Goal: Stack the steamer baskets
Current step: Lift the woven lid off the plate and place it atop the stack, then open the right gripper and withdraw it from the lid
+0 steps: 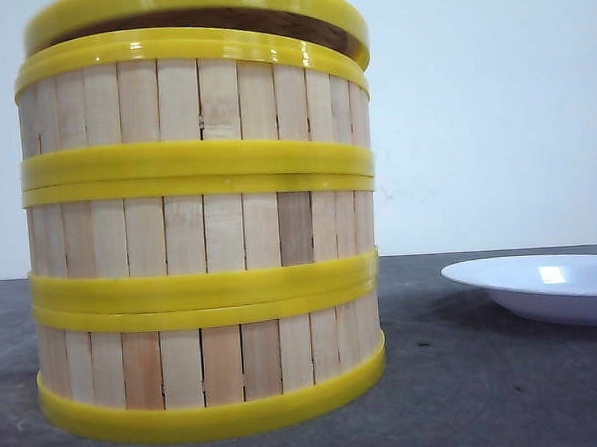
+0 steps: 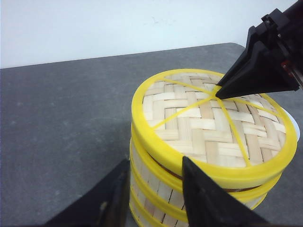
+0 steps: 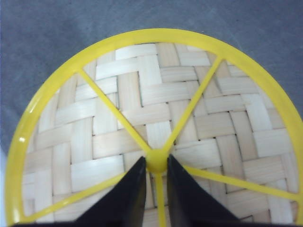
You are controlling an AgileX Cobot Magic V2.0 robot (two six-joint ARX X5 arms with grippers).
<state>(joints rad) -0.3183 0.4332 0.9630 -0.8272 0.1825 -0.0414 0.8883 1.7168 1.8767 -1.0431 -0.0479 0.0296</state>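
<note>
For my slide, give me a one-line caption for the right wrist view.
Right pincer closed on the yellow knob of the woven bamboo lid.

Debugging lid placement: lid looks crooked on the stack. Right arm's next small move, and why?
Probably lower the knob a touch, then open. The right gripper pinches the knob, and the lid sits tilted on the three stacked baskets, with a gap at one rim. The left gripper is open beside the stack.

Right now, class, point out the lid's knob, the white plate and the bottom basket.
Knob (image 3: 156,161), right wrist view: its yellow top.
White plate (image 1: 542,281), front view: its rim.
Bottom basket (image 1: 211,363), front view: its slatted wall.
</note>
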